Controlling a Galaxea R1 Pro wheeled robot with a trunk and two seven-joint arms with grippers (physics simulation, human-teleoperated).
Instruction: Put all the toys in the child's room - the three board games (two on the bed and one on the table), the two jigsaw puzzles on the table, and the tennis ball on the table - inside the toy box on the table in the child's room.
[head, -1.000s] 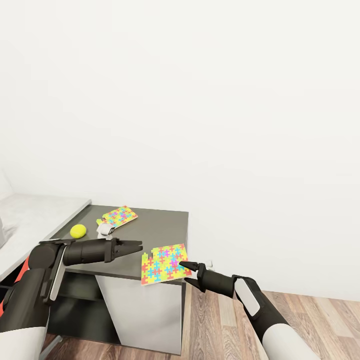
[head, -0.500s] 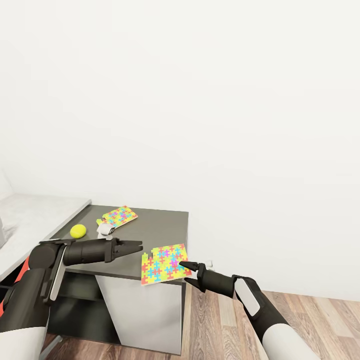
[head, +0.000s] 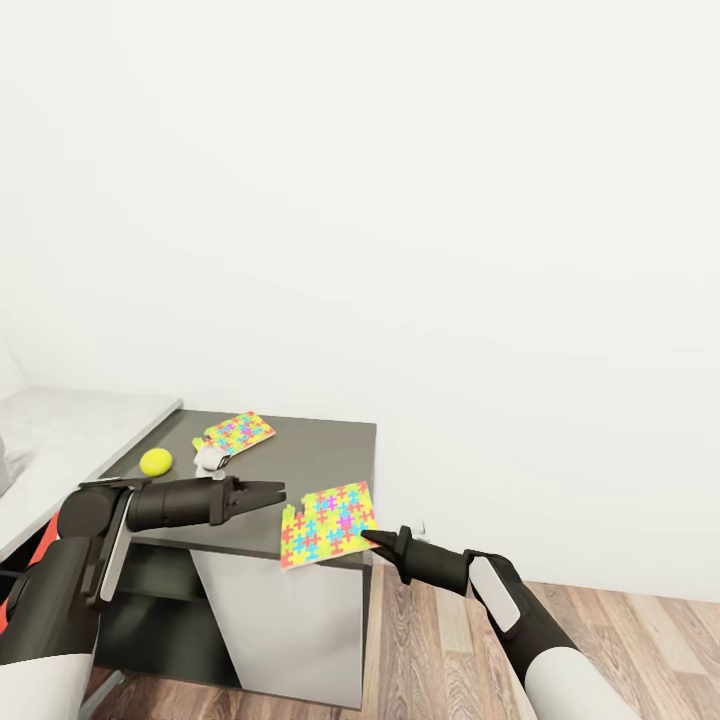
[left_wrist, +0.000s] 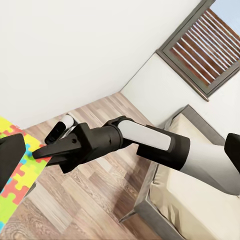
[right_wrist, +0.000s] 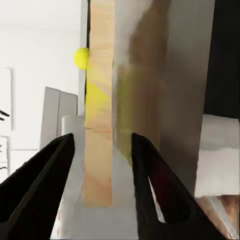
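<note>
Now, near puzzle: a thin square sheet of yellow, cyan, pink and orange jigsaw pieces (head: 328, 523), overhanging the front corner of the dark grey table section (head: 300, 450).
Right gripper (head: 372, 541): pinched together on that sheet's edge.
Change: the sheet's gripped corner has lifted and tilted; a second ago it lay flat.
Left gripper (head: 272, 491): fingers spread open, empty, just beside the sheet.

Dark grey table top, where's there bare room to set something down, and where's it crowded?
On the dark table top, the back right corner is bare, bordered by the far jigsaw puzzle and the right edge. Another bare strip runs between the far jigsaw puzzle and the near jigsaw puzzle. The front edge is crowded: the left gripper, right gripper and near puzzle.
</note>
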